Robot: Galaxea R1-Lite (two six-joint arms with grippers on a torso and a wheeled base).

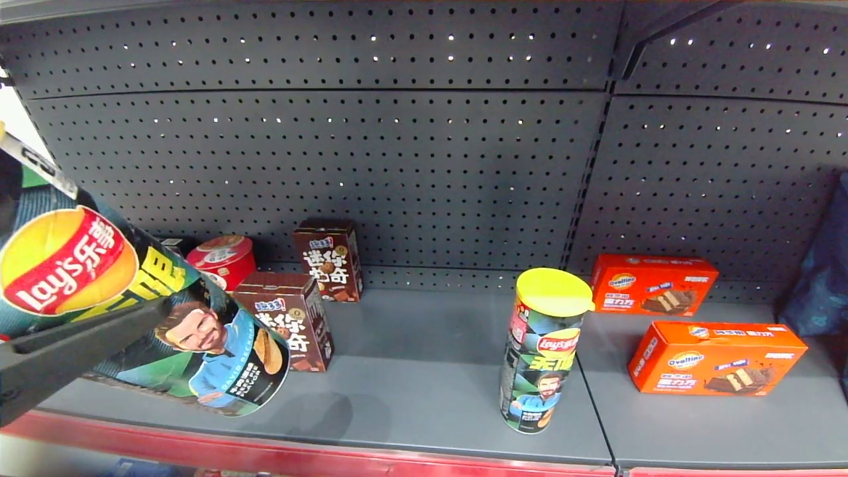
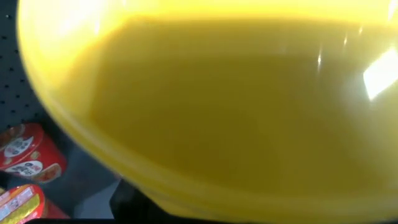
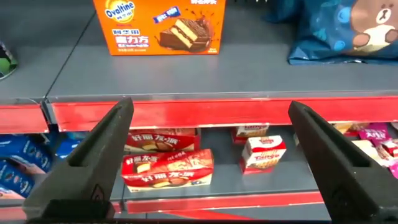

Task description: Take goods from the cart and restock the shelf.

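The tilted chip can [image 1: 152, 318] filled the lower left of the head view. Its long axis ran from the lid at the upper left down to the base at the lower right. The base hung over the front left part of the shelf [image 1: 424, 371], just in front of the nearer brown box [image 1: 291, 324]; whether it touched the board could not be told. In the left wrist view the can's yellow lid [image 2: 217, 106] lay right against the camera, so the can pointed away from the wrist, base first.

The left gripper [image 1: 112, 324] was clamped on the can's side, with one dark finger crossing the label. The coming move probably turned on righting that axis and setting the base down in the bare stretch between the brown box and the standing chip can [image 1: 544, 351] at mid-frame.

A red tub [image 1: 222, 260] and a second brown box [image 1: 329, 260] stood behind. In its own view, the right gripper [image 3: 210, 106] was spread wide and held nothing. It faced the shelf's red front lip below an orange box [image 3: 158, 28], well apart from the tilted can, so the left arm was the nearer one.
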